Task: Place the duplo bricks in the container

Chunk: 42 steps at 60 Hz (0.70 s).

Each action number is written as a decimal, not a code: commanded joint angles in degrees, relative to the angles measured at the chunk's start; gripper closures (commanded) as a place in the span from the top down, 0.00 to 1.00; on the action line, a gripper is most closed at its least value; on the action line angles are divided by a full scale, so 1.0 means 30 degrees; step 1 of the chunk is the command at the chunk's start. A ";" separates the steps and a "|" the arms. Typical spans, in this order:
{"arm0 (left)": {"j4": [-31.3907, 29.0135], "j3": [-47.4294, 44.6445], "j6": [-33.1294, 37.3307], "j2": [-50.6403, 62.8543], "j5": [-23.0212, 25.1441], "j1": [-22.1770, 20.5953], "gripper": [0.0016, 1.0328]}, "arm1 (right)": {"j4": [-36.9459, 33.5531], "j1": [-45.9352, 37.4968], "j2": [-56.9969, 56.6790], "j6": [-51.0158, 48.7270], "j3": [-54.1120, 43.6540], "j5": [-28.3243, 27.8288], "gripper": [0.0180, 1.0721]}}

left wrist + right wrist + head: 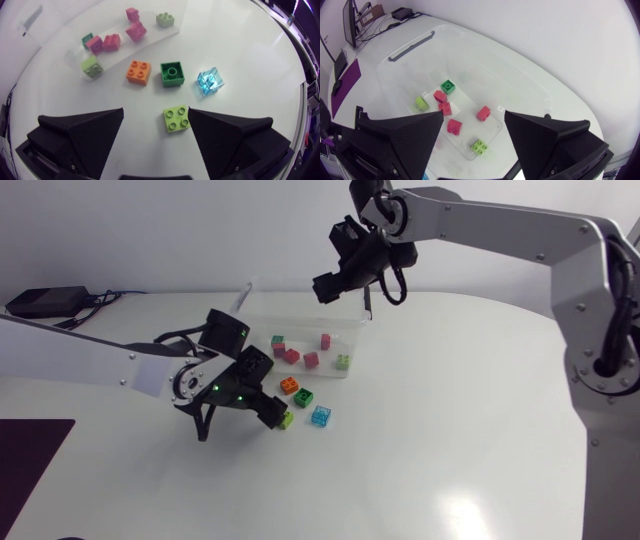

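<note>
The lime brick (176,118) lies flat on the white table (450,430), four bumps up, square, turned a little so one corner points at a finger; it sits between the fingers of the left gripper (156,112), which are spread wide, and it is just beside one finger; I cannot tell if it touches.

Ahead of that gripper are three more bricks in a row: an orange brick (139,72) with bumps up; a dark green brick (172,74) lying upside down, showing a round hole; a see-through blue brick (210,81) turned like a diamond.

The clear container (470,85) is a long box; in the head view its long side runs across the table, left to right, a bit slanted. Inside it are seven bricks: four pink ones, two light green ones, one dark green one.

The right gripper (474,114) hangs above the container with its fingers spread and nothing between them.
</note>
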 commanded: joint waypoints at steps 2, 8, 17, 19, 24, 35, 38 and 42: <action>0.0035 0.0235 0.0248 0.1126 0.0166 -0.0335 0.86 | 0.0507 -0.0108 -0.2679 0.0381 -0.2499 0.0145 0.93; -0.0023 0.0645 -0.0015 0.1682 0.0196 -0.0511 0.86 | 0.0976 0.0156 -0.4906 0.0293 -0.5223 0.0116 0.93; -0.0111 0.1231 -0.0572 0.2766 0.0196 -0.0980 0.86 | 0.1855 0.0507 -0.8392 0.0293 -0.9940 0.0057 0.93; -0.0141 0.1319 -0.0689 0.2942 0.0196 -0.1126 0.86 | 0.2001 0.0595 -0.8978 0.0322 -1.0848 0.0057 0.93; -0.0375 0.1612 -0.0894 0.3323 0.0196 -0.1272 0.78 | 0.2382 0.0830 -1.0150 0.0322 -1.3046 0.0057 0.93; -0.0668 0.1729 -0.1480 0.3235 0.0196 -0.1009 0.25 | 0.3876 0.1796 -1.1263 0.0058 -1.7557 0.0204 0.93; -0.0785 0.1582 -0.1480 0.2737 0.0196 -0.0716 0.23 | 0.4345 0.1972 -1.1205 -0.0235 -1.8407 0.0204 0.93; -0.1107 0.1377 -0.1451 0.1711 0.0401 -0.0540 0.22 | 0.4667 0.2177 -1.0853 -0.0557 -1.8934 0.0204 0.93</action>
